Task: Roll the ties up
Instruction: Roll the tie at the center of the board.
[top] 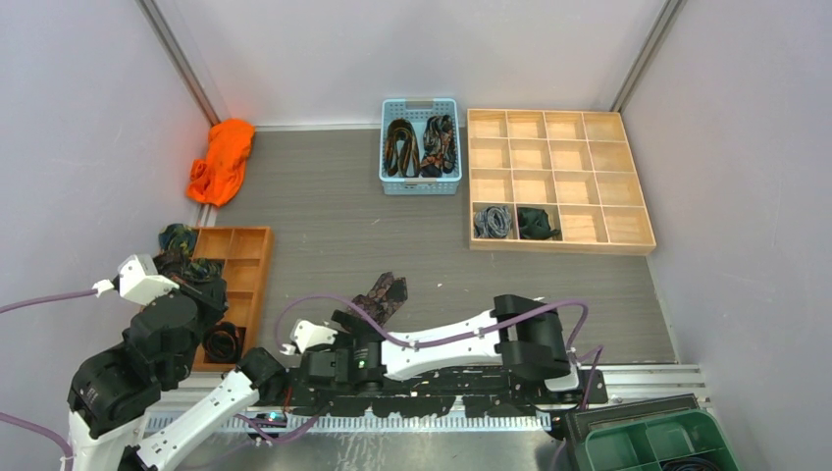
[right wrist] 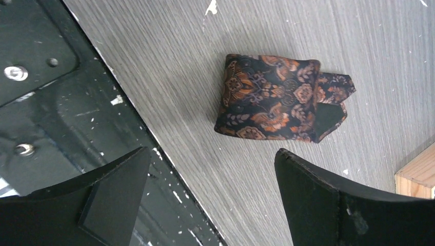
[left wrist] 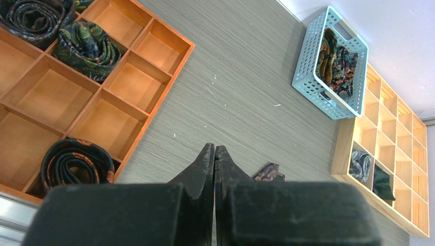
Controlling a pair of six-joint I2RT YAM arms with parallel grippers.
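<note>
A grey table with a wood-grain surface (top: 324, 226) is seen. In its far left corner a crumpled bright orange cloth (top: 222, 160) is laid. At the far side a light blue plastic basket with perforated walls (top: 420, 186) is placed, and just beside it, to the right, a pale wooden tray divided into square compartments (top: 530, 157). At the left edge an orange-brown wooden compartment tray (top: 245, 257) is set. Near the front middle, a folded dark necktie with orange paisley pattern (top: 385, 296) is laid flat on the bare surface, apart from both trays.
</note>
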